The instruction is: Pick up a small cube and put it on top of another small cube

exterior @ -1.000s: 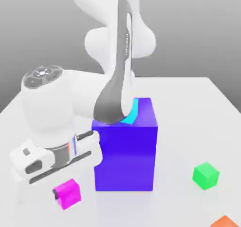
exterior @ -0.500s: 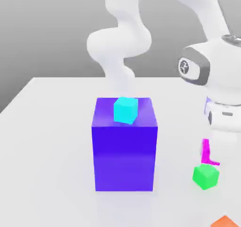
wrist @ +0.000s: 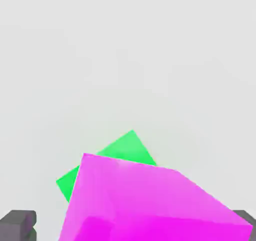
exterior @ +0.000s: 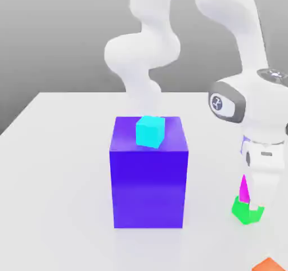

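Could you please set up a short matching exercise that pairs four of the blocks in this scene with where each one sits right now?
Things:
1. cyan cube
2. magenta cube
3. green cube
4. orange cube

Places:
A. on the table under the magenta cube
B. at the bottom edge of the exterior view, towards its right
C. on top of the big blue-violet block
D. over the green cube, just below the gripper

Right pairs: 1-C, 2-D, 3-A, 4-B
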Tool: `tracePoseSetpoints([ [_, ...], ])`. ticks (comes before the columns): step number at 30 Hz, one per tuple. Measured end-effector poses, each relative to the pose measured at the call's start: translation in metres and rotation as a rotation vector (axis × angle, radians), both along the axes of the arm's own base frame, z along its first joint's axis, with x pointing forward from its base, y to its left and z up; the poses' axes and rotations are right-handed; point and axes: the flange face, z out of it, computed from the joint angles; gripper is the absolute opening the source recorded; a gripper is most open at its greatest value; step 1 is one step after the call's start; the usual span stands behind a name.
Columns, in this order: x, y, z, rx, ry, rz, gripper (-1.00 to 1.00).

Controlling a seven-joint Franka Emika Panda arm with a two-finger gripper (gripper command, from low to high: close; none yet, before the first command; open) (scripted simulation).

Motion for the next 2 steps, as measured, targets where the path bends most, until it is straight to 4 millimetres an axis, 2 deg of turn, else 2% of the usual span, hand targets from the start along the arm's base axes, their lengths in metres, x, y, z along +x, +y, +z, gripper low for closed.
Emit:
tracePoseSetpoints([
  [2, 0.0, -0.001, 0.022, -0.001, 0.0, -0.001, 1.0],
])
